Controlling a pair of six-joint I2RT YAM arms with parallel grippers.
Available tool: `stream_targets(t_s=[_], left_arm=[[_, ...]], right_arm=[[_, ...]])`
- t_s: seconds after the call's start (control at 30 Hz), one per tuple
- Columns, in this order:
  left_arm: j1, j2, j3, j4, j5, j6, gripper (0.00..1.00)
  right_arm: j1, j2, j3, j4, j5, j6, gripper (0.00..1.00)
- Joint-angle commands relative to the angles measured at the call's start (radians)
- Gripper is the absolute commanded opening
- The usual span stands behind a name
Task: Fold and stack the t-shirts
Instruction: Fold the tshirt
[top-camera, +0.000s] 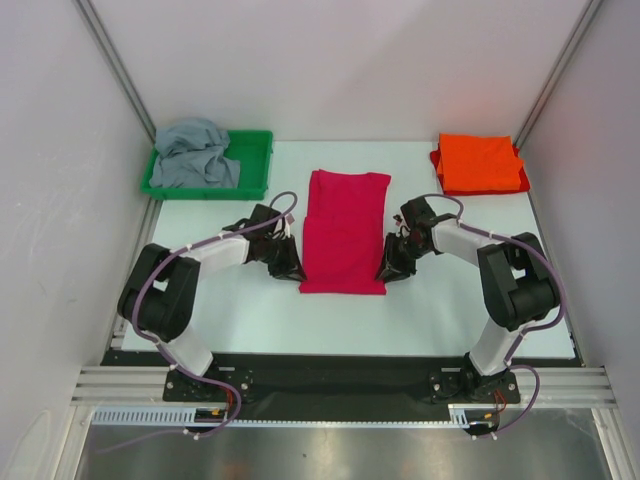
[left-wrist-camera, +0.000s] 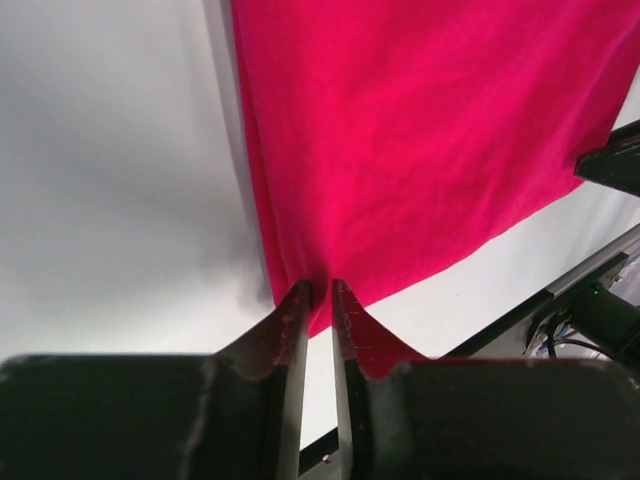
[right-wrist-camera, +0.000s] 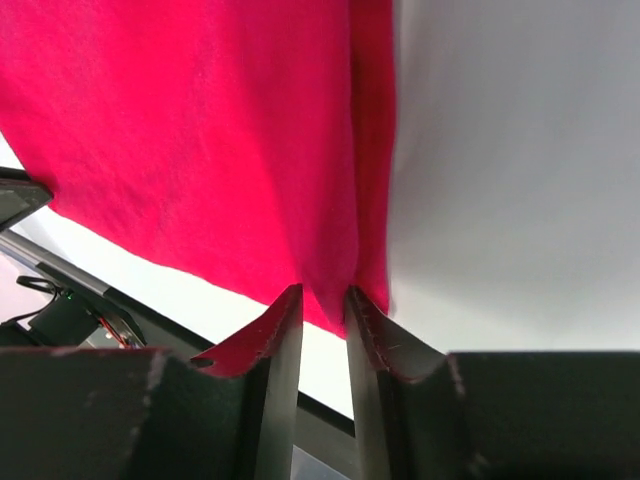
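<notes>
The crimson-pink t-shirt (top-camera: 345, 232) lies folded into a long strip in the middle of the table. My left gripper (top-camera: 292, 271) is shut on its near left corner (left-wrist-camera: 320, 292). My right gripper (top-camera: 388, 271) is closing on its near right corner (right-wrist-camera: 326, 295). The cloth (left-wrist-camera: 420, 140) spreads away from the left fingers, and in the right wrist view the cloth (right-wrist-camera: 200, 140) does the same. The orange t-shirt (top-camera: 480, 164) lies folded at the back right. The grey t-shirt (top-camera: 195, 157) is crumpled in the green tray (top-camera: 255, 152) at the back left.
White walls stand on both sides, with metal frame posts at the back corners. The black base rail (top-camera: 340, 375) runs along the table's near edge. Each arm's cable loops close to the pink shirt.
</notes>
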Motion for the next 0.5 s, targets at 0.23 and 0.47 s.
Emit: stream_targets(t_s=[0.23,0.47], left_arm=[[-0.009,-0.029,-0.028,-0.001,0.006,0.003,0.00],[-0.020,-0.088,-0.051,-0.033,-0.029,0.012,0.00]], right_arm=[[0.019,-0.034,-0.003,0.012,-0.003,0.018,0.00],[0.040,-0.130,-0.093,0.025,0.017,0.058,0.00]])
